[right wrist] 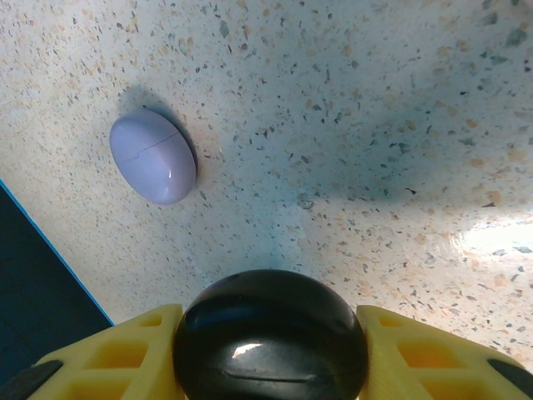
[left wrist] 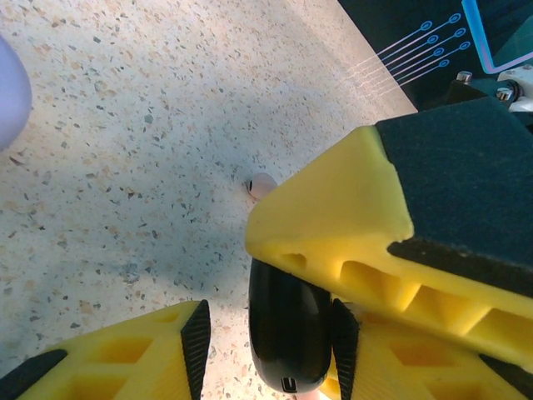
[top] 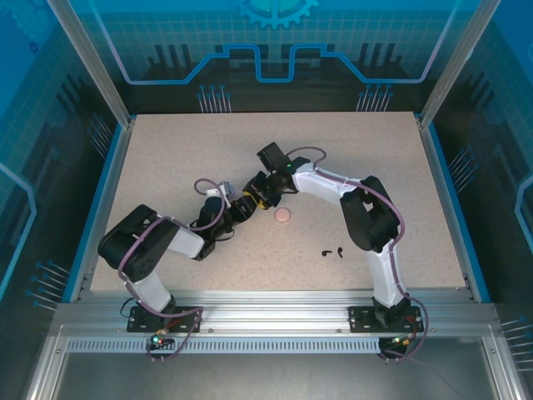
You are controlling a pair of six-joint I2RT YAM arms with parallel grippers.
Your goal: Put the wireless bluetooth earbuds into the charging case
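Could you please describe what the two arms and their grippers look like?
Both the left arm and the right arm are built of bulky black joint housings and white links, with purple cables running along them, on black base plates. The left gripper and right gripper each have yellow wedge-shaped fingers with open cut-outs and black pads on the inner faces.

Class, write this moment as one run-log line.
right gripper shut on black case | left gripper open around it | purple case, pink case lying apart | black earbuds loose
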